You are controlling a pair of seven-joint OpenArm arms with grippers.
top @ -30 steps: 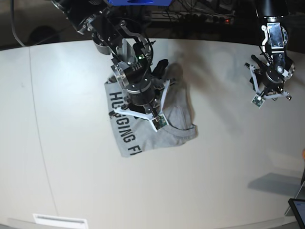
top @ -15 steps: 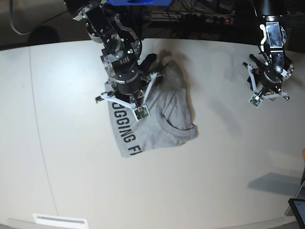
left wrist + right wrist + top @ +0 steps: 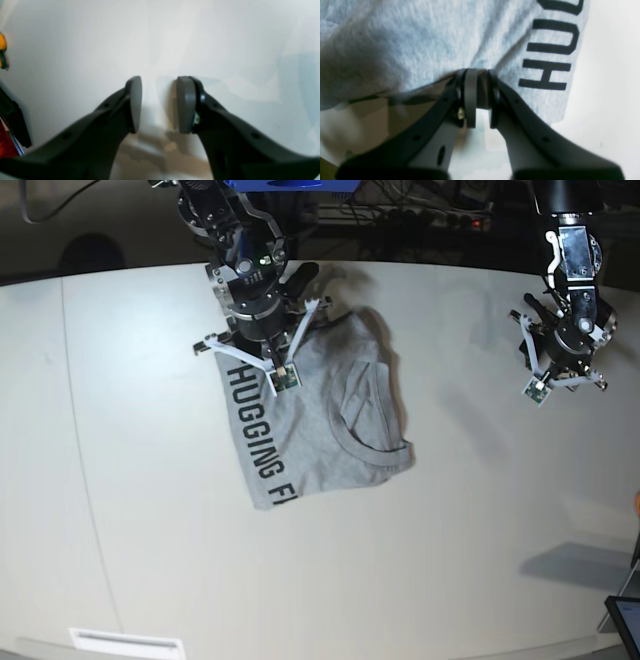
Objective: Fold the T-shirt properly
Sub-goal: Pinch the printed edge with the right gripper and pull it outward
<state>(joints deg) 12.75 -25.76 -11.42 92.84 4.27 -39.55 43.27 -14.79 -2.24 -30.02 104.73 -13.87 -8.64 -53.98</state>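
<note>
Base view: we find the T-shirt (image 3: pixel 310 420) lying partly folded on the table (image 3: pixel 470 530), left of centre, lettering along its left edge and the collar turned up toward the right. The right gripper (image 3: pixel 477 100) is clenched but empty above the shirt's far edge. The left gripper (image 3: pixel 158 105) hangs parted and empty over bare table, well apart from the garment. We judge no fold is in hand; the next move calls for gripping the edge.

The T-shirt (image 3: pixel 310 425) lettering is cut short at its fold, and the right gripper (image 3: pixel 480 98) hides the hem.
</note>
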